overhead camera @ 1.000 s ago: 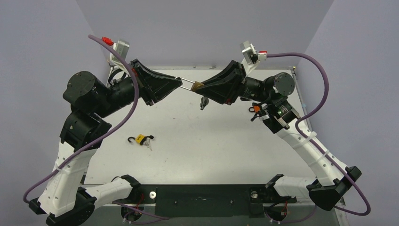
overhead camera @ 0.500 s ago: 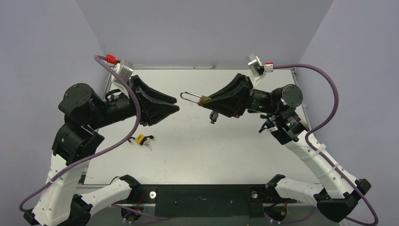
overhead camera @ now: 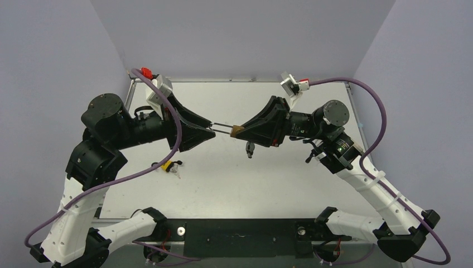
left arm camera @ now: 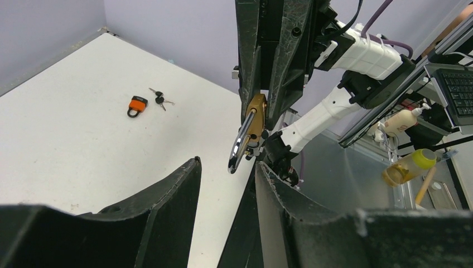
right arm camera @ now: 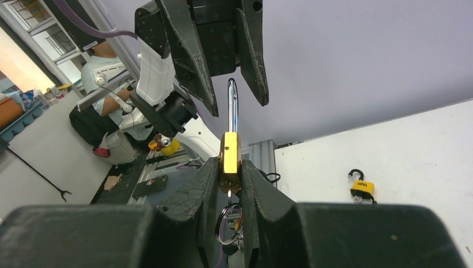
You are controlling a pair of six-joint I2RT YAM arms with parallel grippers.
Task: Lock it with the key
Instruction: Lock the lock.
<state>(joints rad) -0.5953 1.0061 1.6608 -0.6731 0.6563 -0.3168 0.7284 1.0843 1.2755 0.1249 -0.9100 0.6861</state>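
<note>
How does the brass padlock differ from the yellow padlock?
The brass padlock is gripped in the right pincer above the table; the yellow padlock lies on the table. The brass one has a long silver shackle, the yellow one a short black shackle. Both have keys close by.

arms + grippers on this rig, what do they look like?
Left arm and right arm: white lower links, black joints. Left gripper and right gripper: black, tapered wedge fingers. A purple cable loops along each arm to a red connector by a pale wrist camera.
</note>
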